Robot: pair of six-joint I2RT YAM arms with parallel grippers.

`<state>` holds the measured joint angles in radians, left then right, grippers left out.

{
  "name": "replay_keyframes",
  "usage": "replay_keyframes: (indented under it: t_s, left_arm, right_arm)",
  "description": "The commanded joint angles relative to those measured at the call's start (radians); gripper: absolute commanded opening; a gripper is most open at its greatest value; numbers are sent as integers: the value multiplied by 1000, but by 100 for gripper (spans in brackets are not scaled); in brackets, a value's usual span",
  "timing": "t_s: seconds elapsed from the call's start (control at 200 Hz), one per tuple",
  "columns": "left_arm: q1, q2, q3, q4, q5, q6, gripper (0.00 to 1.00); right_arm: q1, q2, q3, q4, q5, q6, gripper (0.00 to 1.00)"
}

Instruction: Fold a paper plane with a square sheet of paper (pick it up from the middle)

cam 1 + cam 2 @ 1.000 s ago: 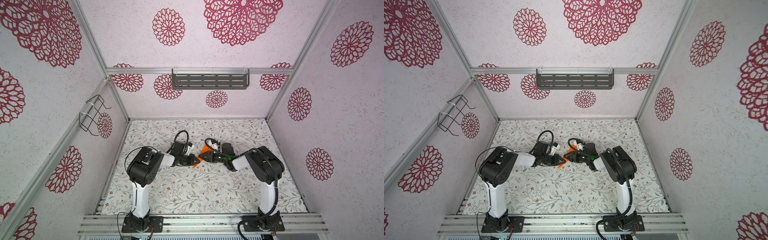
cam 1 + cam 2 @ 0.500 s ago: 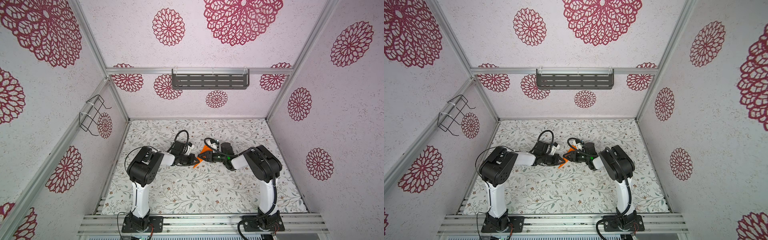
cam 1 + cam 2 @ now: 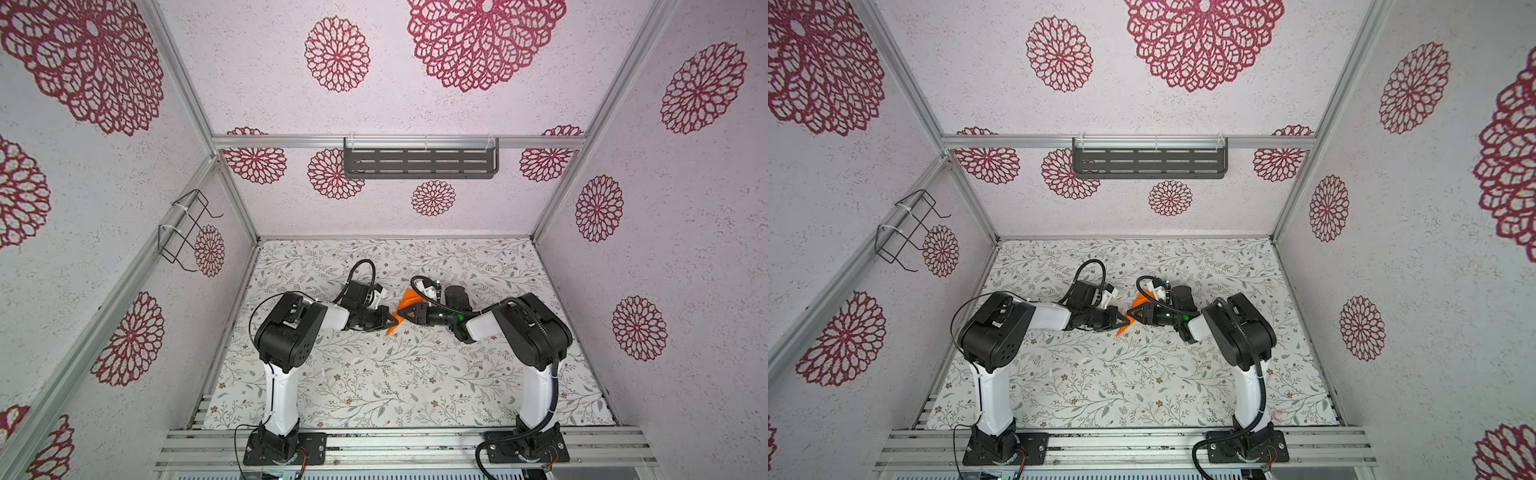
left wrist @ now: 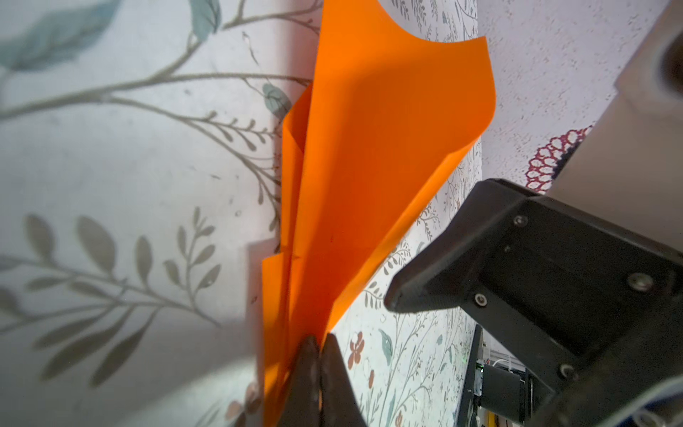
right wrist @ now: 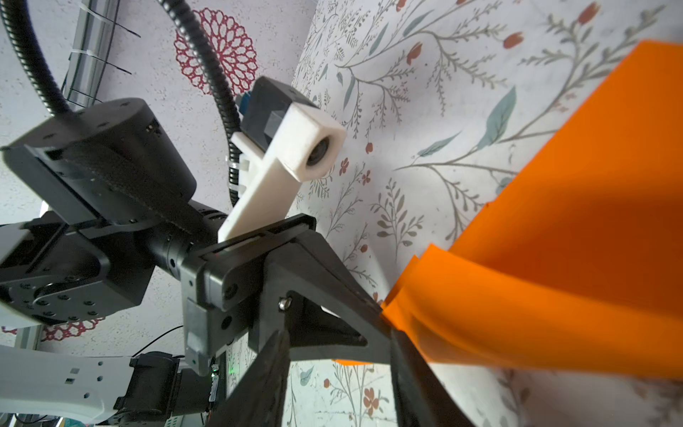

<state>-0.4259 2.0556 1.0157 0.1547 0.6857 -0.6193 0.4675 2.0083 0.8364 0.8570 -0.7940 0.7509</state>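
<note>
While left fingers (image 4: 334, 373) clamp the orange paper plane (image 4: 369, 148) over the worktop (image 3: 374, 395), right fingers (image 5: 266, 380) gape beside it.

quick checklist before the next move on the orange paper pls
1. Left gripper shut on the orange paper: ok, its fingers pinch the layered edge.
2. Right gripper open: ok, jaws stand apart.
3. Paper between the right jaws: cannot tell; in the right wrist view it lies beside one finger.
4. Layers flat together: not ok, the outer flap bows away.
5. Grippers clear of each other: cannot tell, their tips are very close in both top views.
6. Paper clear of the table: cannot tell.
</note>
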Motion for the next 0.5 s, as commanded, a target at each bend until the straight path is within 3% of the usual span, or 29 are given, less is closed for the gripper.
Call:
replay_keyframes:
  t_s: [0.0, 0.495]
  left_arm:
    - [29, 75, -23, -112, -116, -26, 1]
    - [43, 113, 1, -158, -80, -65, 1]
  right_arm:
    - [-4, 10, 18, 30, -28, -27, 46]
    - [-4, 101, 96, 28, -63, 1, 44]
